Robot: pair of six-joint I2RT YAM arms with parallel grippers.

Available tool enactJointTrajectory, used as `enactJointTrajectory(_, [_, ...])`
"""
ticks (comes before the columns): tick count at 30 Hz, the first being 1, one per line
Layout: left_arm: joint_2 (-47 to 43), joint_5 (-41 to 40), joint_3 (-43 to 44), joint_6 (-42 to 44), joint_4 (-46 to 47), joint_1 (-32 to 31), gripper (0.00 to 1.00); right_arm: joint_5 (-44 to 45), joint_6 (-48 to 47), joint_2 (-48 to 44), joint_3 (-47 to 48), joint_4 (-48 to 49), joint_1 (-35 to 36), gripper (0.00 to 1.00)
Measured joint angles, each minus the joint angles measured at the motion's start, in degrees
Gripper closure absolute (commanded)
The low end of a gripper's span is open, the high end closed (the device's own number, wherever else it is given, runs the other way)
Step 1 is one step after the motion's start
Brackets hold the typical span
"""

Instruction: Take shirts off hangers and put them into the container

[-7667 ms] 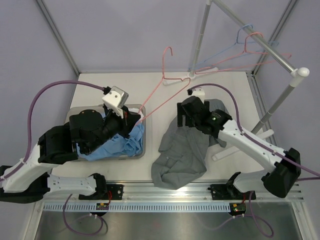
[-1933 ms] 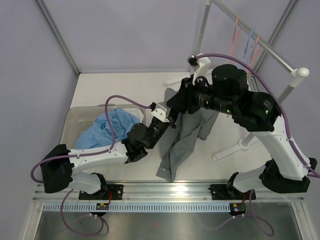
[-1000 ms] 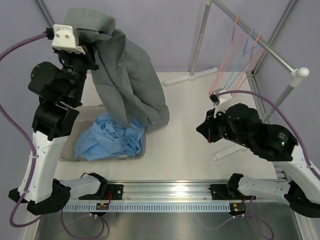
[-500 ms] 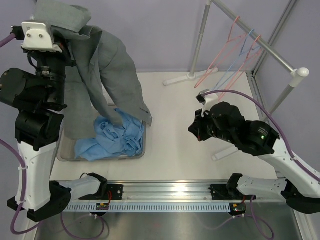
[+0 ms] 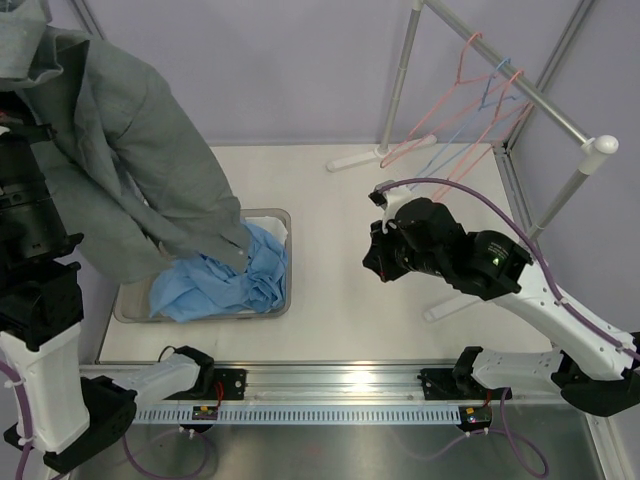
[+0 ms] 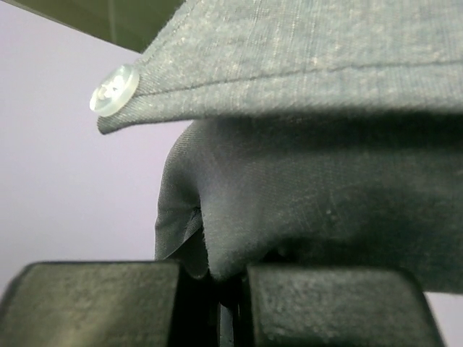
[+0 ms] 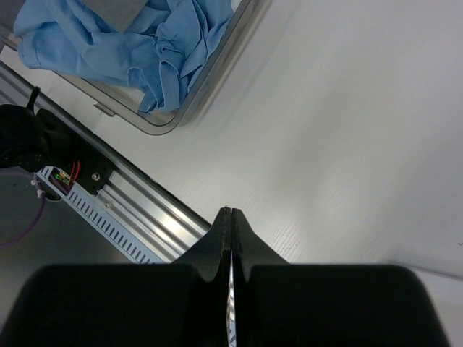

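Observation:
The grey shirt [image 5: 120,170] hangs from high at the top left, and its lower end rests on the light blue shirt [image 5: 225,285] in the container [image 5: 284,216]. In the left wrist view my left gripper [image 6: 217,271] is shut on a fold of the grey shirt [image 6: 304,181], under a collar edge with a button. My right gripper [image 5: 372,262] hovers over the bare table right of the container, shut and empty [image 7: 230,211]. The right wrist view shows the container [image 7: 210,76] and the light blue shirt [image 7: 130,36]. The hangers [image 5: 461,62] hang bare on the rack bar at the top right.
The white rack has an upright pole [image 5: 400,75], a foot [image 5: 355,158] on the table's far side and a second post [image 5: 570,190] at the right edge. A metal rail [image 5: 350,380] carrying both arm bases runs along the near edge.
My left arm has carried the grey shirt further left and up, so its lower end now drapes onto the blue shirt in the container. The right arm has shifted a little left.

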Motion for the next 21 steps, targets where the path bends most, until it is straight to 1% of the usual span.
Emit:
enactJointTrajectory(3, [-1.2,-0.4,-1.4,0.4,2.3,0.0,1.00,-0.1,0.0,-0.6,0.1,0.0,0.0,1.00])
enactJointTrajectory(8, [-2.0,-0.8,-7.5,-1.9,1.1,0.0,1.00,-0.1,0.0,-2.4,0.1,0.0,0.0,1.00])
enactJointTrajectory(12, [-3.3,-0.8,-17.7,-7.2,-2.9,0.1,1.00,-0.1,0.0,-3.8,0.1,0.0,0.0,1.00])
enactJointTrajectory(14, [-5.6,-0.8,-27.1,-10.9,-3.9,0.3,1.00,-0.1,0.0,-4.3,0.1,0.0,0.0,1.00])
enactJointTrajectory(17, [-8.1,-0.5,-37.4,-15.4,-7.2,1.0,1.00,-0.1,0.0,-5.1,-0.2,0.1,0.0,1.00])
enactJointTrajectory(19, [-9.4,0.3,-42.1,-18.2,-9.4,2.1,1.00,-0.1,0.0,-5.6,-0.5,0.0,0.0,1.00])
enactJointTrajectory(21, [-10.1,1.4,-44.1,-20.4,-10.7,3.5,1.00,-0.1,0.0,-6.0,-0.7,0.1,0.0,1.00])
